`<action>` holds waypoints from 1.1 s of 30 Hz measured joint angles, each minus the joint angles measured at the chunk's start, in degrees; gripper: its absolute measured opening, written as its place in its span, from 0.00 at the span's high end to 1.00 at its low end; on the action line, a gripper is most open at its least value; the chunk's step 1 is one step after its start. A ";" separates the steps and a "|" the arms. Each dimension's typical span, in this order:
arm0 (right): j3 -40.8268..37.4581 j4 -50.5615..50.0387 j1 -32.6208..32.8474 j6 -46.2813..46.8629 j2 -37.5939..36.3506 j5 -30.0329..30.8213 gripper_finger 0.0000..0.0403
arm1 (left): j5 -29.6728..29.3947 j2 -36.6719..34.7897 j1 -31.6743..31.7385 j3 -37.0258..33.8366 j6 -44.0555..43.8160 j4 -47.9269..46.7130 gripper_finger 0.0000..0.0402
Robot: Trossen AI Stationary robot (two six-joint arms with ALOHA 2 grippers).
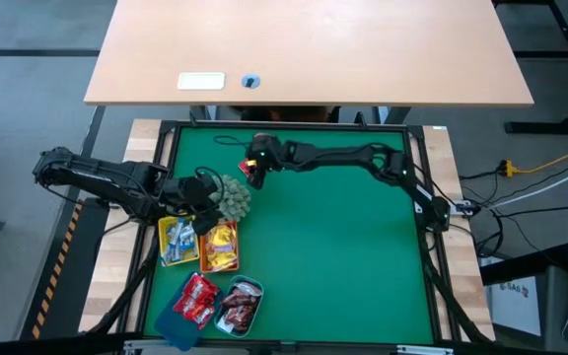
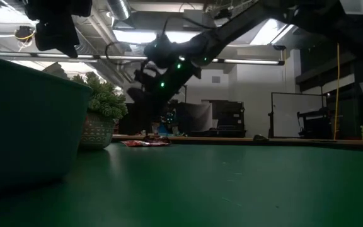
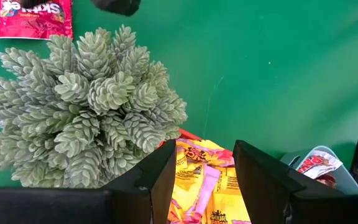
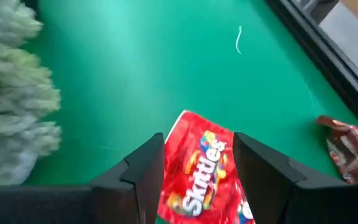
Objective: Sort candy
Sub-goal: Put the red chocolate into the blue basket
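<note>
A glossy red crinkled candy packet (image 4: 207, 171) lies flat on the green felt mat (image 4: 166, 62), between the right gripper's (image 4: 199, 171) spread, unclenched fingers. The left gripper (image 3: 204, 180) hangs released over yellow packets (image 3: 207, 186) in the orange tray, beside the spiky grey-green plant ball (image 3: 82, 102).

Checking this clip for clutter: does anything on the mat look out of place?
Yes. A grey-green plant ball sits among the candy trays, crowding the orange tray and unlike anything being sorted. A red Skittles packet and a brown wrapper lie loose on the green mat beneath the open right gripper.
</note>
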 joint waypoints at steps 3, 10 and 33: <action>-0.04 0.46 0.02 0.20 1.69 0.92 0.53 | 0.00 0.01 -0.01 0.00 0.00 0.02 0.61; -0.11 0.85 0.52 -1.90 3.76 4.70 0.53 | -0.08 0.02 -0.02 0.00 -0.02 0.02 0.61; -0.07 -2.92 0.40 -4.43 3.67 4.36 0.53 | -0.11 0.02 -0.01 0.00 -0.07 0.02 0.61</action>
